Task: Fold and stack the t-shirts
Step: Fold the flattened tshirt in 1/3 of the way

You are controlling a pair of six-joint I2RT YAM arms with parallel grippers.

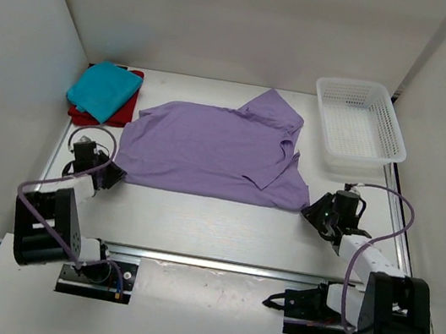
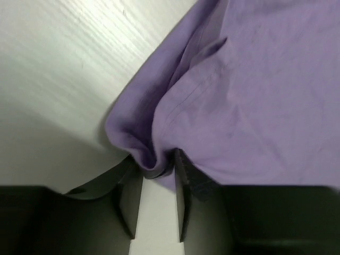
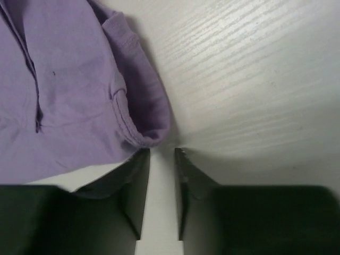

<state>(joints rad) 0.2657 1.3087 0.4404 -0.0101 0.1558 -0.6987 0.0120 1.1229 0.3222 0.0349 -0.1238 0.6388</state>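
We find the lavender t-shirt (image 1: 208, 152) spread flat just left of the basket (image 1: 361, 163), one sleeve folded over. The teal t-shirt (image 1: 103, 89) lies folded on the red t-shirt (image 1: 77, 114), well left of the basket. The left gripper (image 2: 158, 170) is closing on the hem corner farthest from the basket. The right gripper (image 3: 162, 154), in front of the basket, stands narrowly parted, gripping nothing, the hem just beyond its fingertips.
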